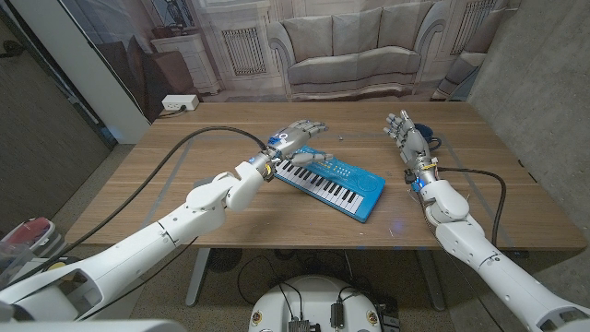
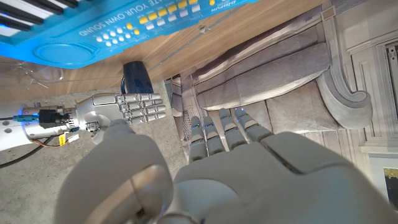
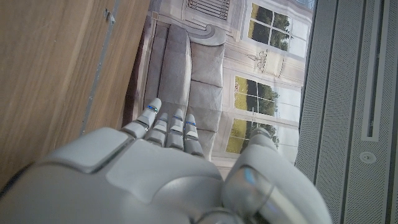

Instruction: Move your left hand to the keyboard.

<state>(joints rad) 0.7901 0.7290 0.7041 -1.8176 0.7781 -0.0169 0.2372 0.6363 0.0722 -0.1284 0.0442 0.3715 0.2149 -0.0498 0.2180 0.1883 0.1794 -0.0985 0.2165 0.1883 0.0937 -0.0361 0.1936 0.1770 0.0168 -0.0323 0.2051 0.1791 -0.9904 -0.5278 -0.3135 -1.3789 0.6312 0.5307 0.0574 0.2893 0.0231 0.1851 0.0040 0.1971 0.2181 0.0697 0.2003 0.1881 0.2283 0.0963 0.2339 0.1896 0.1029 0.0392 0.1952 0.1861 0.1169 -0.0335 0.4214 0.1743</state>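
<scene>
Blue toy keyboard (image 1: 330, 184) lying slantwise near the middle of the wooden table (image 1: 184, 175), white keys toward the robot. Left hand (image 1: 297, 140) over the keyboard's far left end, fingers stretched out and apart, thumb out sideways well above the keys, grasping nothing; no contact with the keys. Right hand (image 1: 407, 136) well off to the keyboard's right, standing upright above the table, fingers extended and loose, empty. Seen also from the left wrist: keyboard (image 2: 112, 31), right hand (image 2: 127, 109).
</scene>
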